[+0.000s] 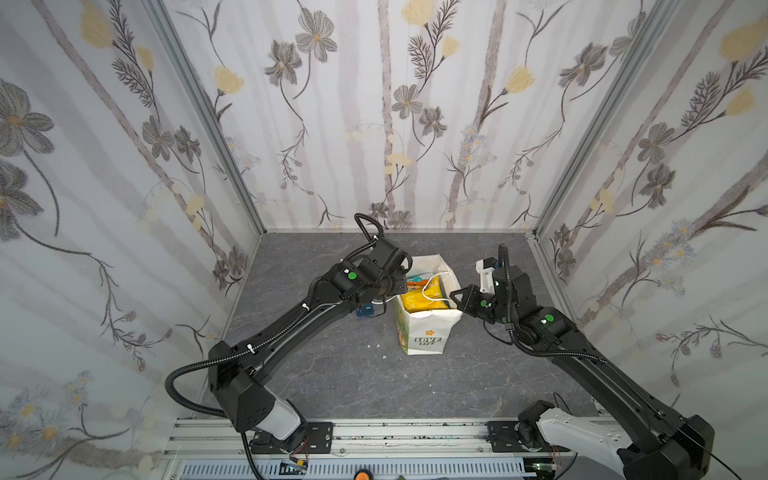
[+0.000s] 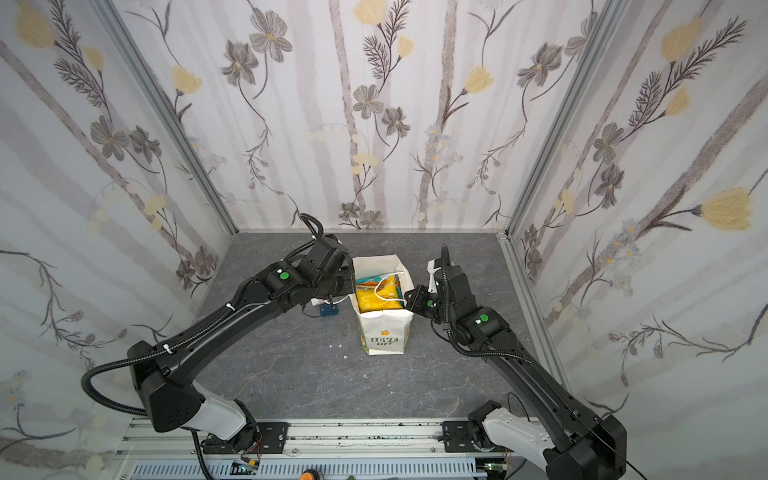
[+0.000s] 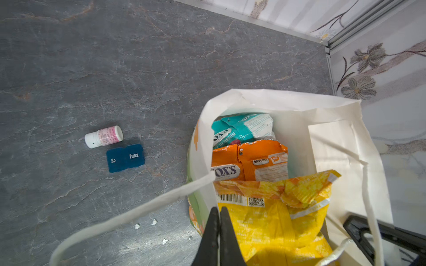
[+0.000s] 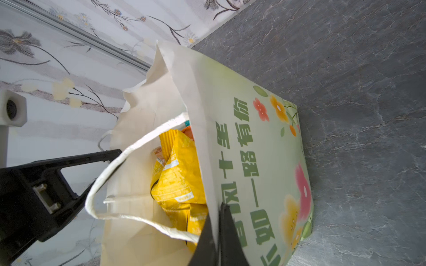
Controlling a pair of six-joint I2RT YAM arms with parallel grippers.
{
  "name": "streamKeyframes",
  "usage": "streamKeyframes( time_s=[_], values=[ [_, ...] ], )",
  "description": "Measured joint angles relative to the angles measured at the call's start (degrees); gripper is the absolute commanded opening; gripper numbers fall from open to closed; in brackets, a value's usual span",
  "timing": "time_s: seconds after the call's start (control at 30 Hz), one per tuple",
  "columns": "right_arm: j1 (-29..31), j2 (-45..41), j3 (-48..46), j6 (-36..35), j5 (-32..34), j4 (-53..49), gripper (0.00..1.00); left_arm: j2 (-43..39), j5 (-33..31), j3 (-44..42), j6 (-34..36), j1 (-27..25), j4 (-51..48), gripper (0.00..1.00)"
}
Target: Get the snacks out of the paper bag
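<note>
I see paper bag [image 1: 428, 332] upright, snacks [image 3: 276, 225] inside; left gripper [image 3: 219, 209] and right gripper [image 4: 219, 206] each pinched shut on opposite rims of its mouth.

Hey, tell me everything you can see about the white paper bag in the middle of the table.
The paper bag stands upright on the grey table, mouth open. It is white creased paper with white cord handles, a green flowered side and LOVE LIFE printed on the end. Yellow, orange and teal snacks fill it. The left gripper and right gripper each pinch a rim wall, on opposite sides.
</note>
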Motion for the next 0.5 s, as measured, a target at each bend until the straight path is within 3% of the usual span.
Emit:
streamKeyframes(
  time_s=[0.23, 0.5],
  values=[
    [2.1, -1.8, -3.0, 2.4, 3.8, 4.7, 0.37, -3.4, 1.1, -7.0, -0.4, 1.4, 5.6, 0.24],
    [2.2, -5.1, -0.8, 1.8, 8.5, 3.1, 0.6, -6.5, 2.2, -7.5, 0.1, 1.4, 7.7, 0.39]
  ],
)
